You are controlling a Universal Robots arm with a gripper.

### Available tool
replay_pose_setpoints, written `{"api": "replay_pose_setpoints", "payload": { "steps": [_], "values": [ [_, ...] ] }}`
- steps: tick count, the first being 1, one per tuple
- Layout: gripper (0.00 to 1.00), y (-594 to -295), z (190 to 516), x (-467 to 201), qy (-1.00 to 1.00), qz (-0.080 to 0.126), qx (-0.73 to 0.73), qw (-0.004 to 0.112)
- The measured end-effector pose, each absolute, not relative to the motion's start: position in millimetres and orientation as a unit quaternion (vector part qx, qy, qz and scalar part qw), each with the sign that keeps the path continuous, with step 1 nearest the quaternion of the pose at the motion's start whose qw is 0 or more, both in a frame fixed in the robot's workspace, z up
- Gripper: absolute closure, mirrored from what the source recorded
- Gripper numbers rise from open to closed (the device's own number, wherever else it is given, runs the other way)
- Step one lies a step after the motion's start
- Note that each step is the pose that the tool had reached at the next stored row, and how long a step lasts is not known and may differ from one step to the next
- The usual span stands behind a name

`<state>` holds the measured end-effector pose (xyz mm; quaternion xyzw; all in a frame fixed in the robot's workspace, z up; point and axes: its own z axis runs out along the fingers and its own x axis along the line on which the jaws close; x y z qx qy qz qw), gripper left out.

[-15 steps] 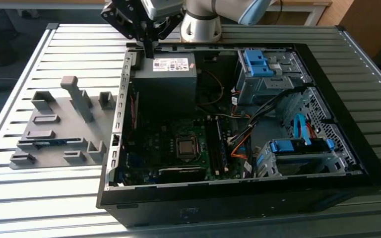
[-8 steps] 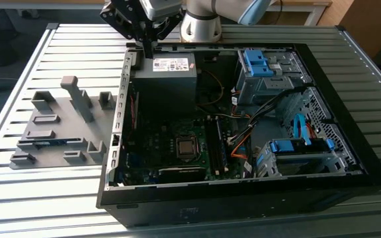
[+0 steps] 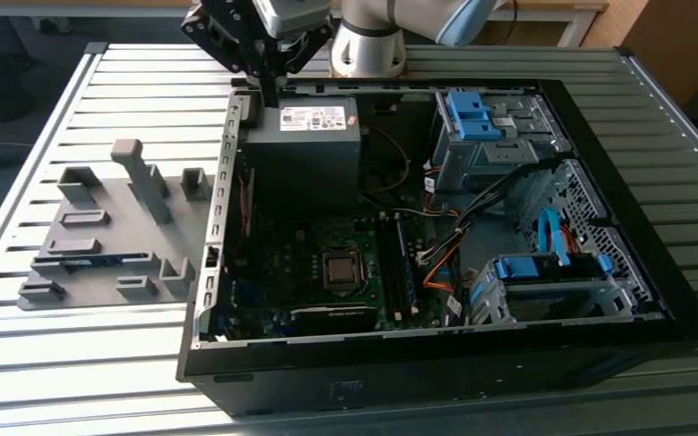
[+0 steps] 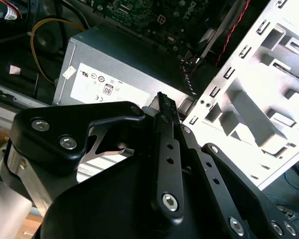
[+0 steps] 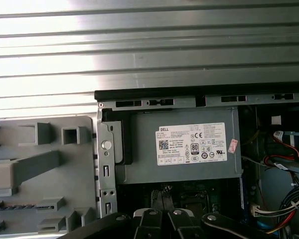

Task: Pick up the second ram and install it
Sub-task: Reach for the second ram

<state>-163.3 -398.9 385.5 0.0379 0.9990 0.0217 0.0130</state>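
Ram handling: we are judging the second ram (image 3: 77,263) light, stiff and fragile, best pinched along its long edges, off the chips. It is sitting in a slot of the grey fixture (image 3: 113,241) on the desk (image 3: 70,368), beside the open case (image 3: 446,352). The jaws are hovering together, empty, by the power supply (image 3: 306,145), well apart from it. The slot is hiding most of its face.

Arm (image 3: 371,45) hangs high with the wrist tipped down — gripper (image 3: 272,93) fingers pinched together, black linkages (image 3: 222,38) splayed above them.
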Motion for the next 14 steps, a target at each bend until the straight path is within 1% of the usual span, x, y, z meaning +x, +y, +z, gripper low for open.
{"api": "replay_pose_setpoints", "payload": {
  "steps": [14],
  "values": [
    [0.89, -398.9, 384.4, -169.2, 0.999, 0.022, 0.038, 0.013]
  ]
}}
